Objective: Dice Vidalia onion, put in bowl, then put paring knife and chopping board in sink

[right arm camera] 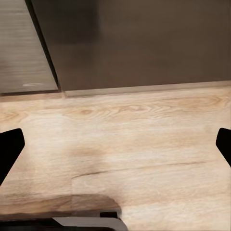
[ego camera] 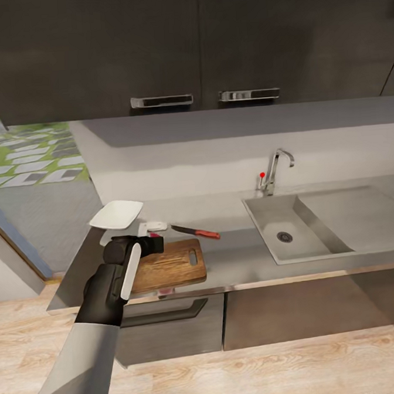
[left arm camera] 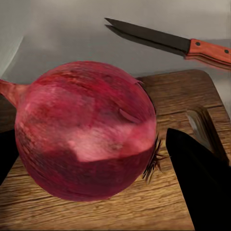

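Onion (left arm camera: 86, 130) held between the left gripper's (left arm camera: 91, 163) fingers, low over the board (ego camera: 169, 266).

Left gripper (ego camera: 155, 242) sits at the board's back left corner, its dark fingers (left arm camera: 199, 180) closed on either side of the red-skinned onion; whether the onion touches the wood I cannot tell. Knife (ego camera: 195, 232) lies on the countertop (ego camera: 236, 259) just behind the board, red handle toward the sink (ego camera: 293, 228). Bowl (ego camera: 116, 214) sits further back and to the left, near the counter's end. Right gripper (right arm camera: 115, 149) hangs over the wooden floor (right arm camera: 144, 139), fingers spread wide, holding nothing.
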Tool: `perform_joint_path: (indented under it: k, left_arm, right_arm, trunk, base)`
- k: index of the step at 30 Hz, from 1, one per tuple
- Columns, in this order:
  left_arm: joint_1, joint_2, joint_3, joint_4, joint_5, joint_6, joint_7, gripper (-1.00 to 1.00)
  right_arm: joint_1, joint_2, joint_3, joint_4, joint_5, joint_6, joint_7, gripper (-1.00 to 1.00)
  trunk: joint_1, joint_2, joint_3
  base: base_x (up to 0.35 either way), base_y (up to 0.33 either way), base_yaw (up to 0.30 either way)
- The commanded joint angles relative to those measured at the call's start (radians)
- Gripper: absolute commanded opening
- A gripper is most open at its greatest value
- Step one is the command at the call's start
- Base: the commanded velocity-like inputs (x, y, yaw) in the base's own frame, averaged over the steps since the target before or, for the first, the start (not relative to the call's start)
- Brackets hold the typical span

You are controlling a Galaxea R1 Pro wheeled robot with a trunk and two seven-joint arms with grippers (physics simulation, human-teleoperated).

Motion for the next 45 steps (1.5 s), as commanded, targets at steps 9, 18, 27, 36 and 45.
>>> perform_joint_path:
  k: [9, 18, 27, 36, 45]
  left_arm:
    - [-0.001, 0.0, -0.001, 0.014, 0.006, 0.004, 0.006, -1.0]
    - [-0.001, 0.0, -0.001, 0.032, 0.006, 0.002, 0.006, -1.0]
    - [0.0, 0.0, -0.001, 0.038, 0.006, 0.002, 0.006, -1.0]
    - [-0.001, 0.0, -0.001, 0.055, 0.006, 0.002, 0.006, -1.0]
    - [0.0, 0.0, -0.001, 0.061, 0.006, 0.001, 0.006, -1.0]
  right_arm:
    - [0.001, 0.0, 0.001, -0.002, 0.001, 0.0, -0.004, 1.0]
    - [0.0, 0.0, 0.001, -0.002, 0.001, 0.0, -0.004, 1.0]
    - [0.001, 0.0, 0.001, -0.002, 0.001, 0.0, -0.004, 1.0]
    - [0.0, 0.0, 0.001, -0.002, 0.001, 0.0, -0.003, 1.0]
    - [0.0, 0.0, 0.001, -0.002, 0.001, 0.0, -0.004, 1.0]
  trunk:
    - [0.0, -0.002, -0.014]
    - [0.0, -0.002, -0.026]
    - [0.0, -0.002, -0.038]
    - [0.0, -0.002, -0.049]
    - [0.0, -0.002, -0.052]
  base:
    - [0.0, 0.001, 0.0]
    - [0.0, 0.0, 0.0]
    - [0.0, 0.0, 0.0]
    - [0.0, 0.0, 0.0]
    - [0.0, 0.0, 0.0]
